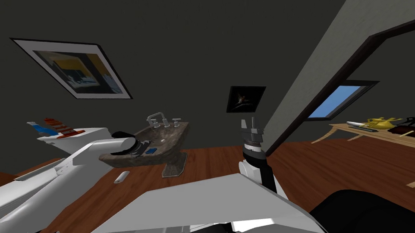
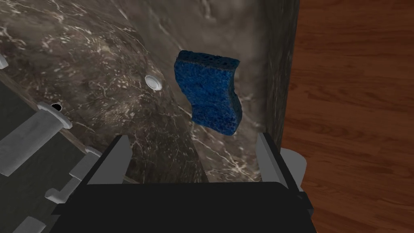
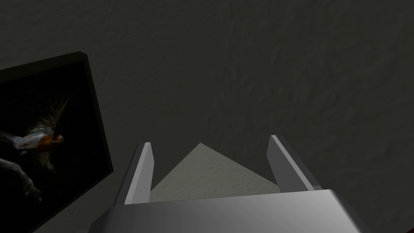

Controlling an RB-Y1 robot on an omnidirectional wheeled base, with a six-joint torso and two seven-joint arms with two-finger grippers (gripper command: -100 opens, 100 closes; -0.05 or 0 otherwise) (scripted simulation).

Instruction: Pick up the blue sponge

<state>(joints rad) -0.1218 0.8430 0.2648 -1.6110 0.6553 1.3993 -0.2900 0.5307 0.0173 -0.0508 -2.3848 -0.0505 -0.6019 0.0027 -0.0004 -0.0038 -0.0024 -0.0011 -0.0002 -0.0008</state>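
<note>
Left wrist view: a waisted blue porous sponge [image 2: 210,97] lies on the dark marbled stone sink [image 2: 101,60], just beyond the left gripper [image 2: 192,139], spread and empty. Likely light and squashy; pinch its waist.

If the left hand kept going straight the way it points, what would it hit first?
Probably the blue sponge, lying in the dark marbled sink just ahead of the left gripper, whose fingers stand open. Depth is unclear, so the sink's surface beside it could come first.
</note>
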